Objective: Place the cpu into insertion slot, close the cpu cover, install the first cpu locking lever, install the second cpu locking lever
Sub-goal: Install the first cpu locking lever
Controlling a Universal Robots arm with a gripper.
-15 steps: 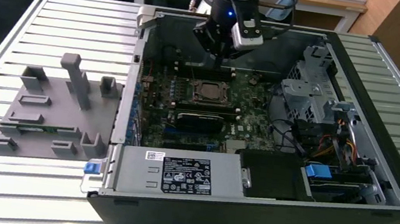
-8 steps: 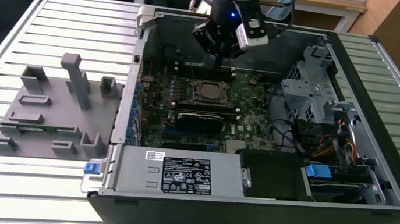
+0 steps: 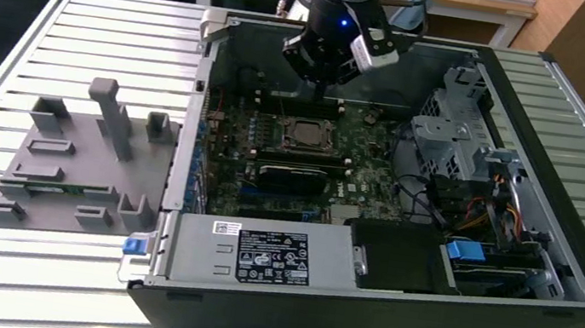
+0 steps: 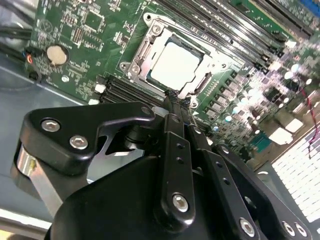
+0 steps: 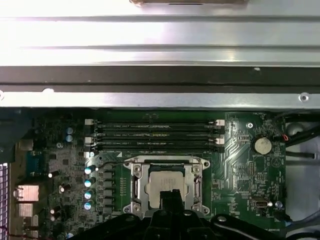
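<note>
The cpu (image 4: 175,65), a silvery square chip, lies flat in the insertion slot (image 3: 303,134) on the green board. The cpu cover (image 4: 139,56), a silvery metal frame, lies down around the chip (image 5: 162,181), and its frame (image 5: 136,186) hugs the socket's edges. My gripper (image 4: 179,97) hangs just above the socket's edge with its black fingers pressed together and nothing between them. In the exterior view the gripper (image 3: 319,95) hovers inside the open computer case, a little behind the socket. Its dark fingertips (image 5: 170,196) overlap the chip's near edge in the first wrist view.
Long black memory slots (image 5: 155,135) run beside the socket. A black card (image 3: 296,177) sits in front of it, a metal drive cage (image 3: 450,143) to the exterior view's right, and a power supply (image 3: 257,254) at the front. A grey fixture (image 3: 75,159) stands outside the case.
</note>
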